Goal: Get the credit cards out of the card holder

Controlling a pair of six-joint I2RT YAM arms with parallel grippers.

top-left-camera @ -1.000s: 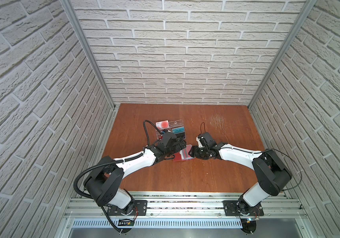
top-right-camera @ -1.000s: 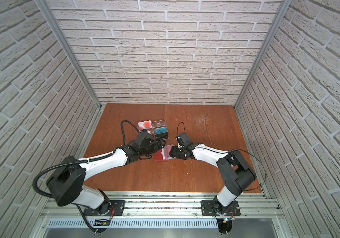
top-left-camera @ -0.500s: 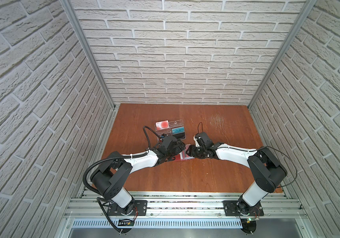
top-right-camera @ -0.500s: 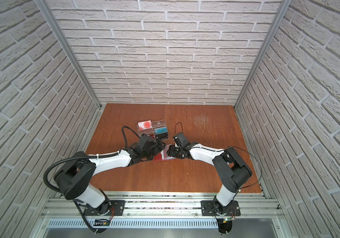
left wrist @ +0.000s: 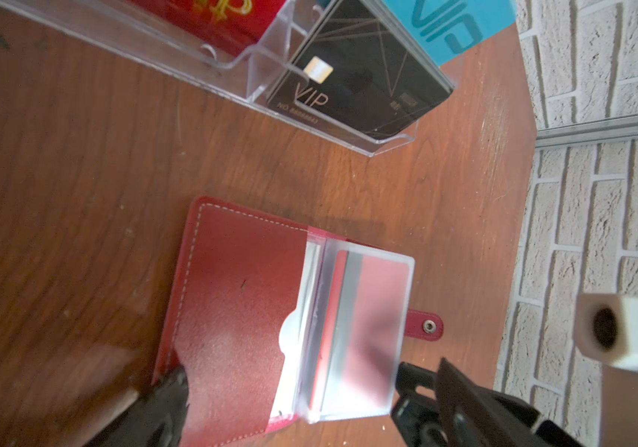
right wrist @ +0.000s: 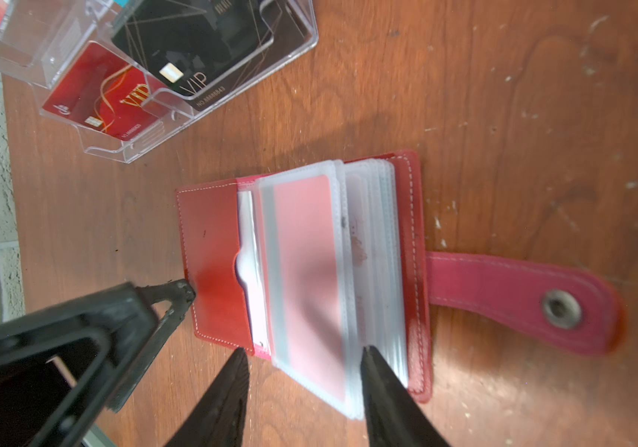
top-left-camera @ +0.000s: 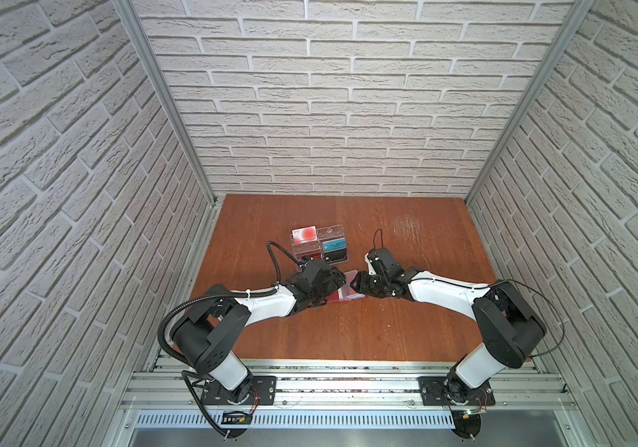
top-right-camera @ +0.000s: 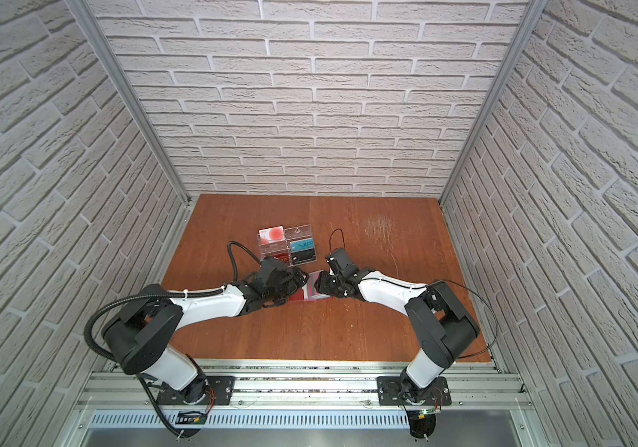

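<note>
**Both top views:** card holder [top-left-camera: 349,293] lies open on the table [top-left-camera: 348,348], near the clear rack [top-left-camera: 319,247], between the left gripper [top-left-camera: 333,283] and the right gripper [top-left-camera: 360,288].

**Left wrist:** left gripper's fingers [left wrist: 173,381] are wide apart, one tip on the red cover's corner.

**Right wrist:** right gripper's fingers [right wrist: 369,358] are apart and unclamped. They straddle the top sleeve, which holds a pink card [right wrist: 306,251].

Glossy red leather-like card holder [right wrist: 213,232], frosted plastic sleeves [right wrist: 306,271], dull metal snap [right wrist: 559,308]; clear glossy acrylic rack [right wrist: 31,58]; scuffed wooden table [right wrist: 503,116].
</note>
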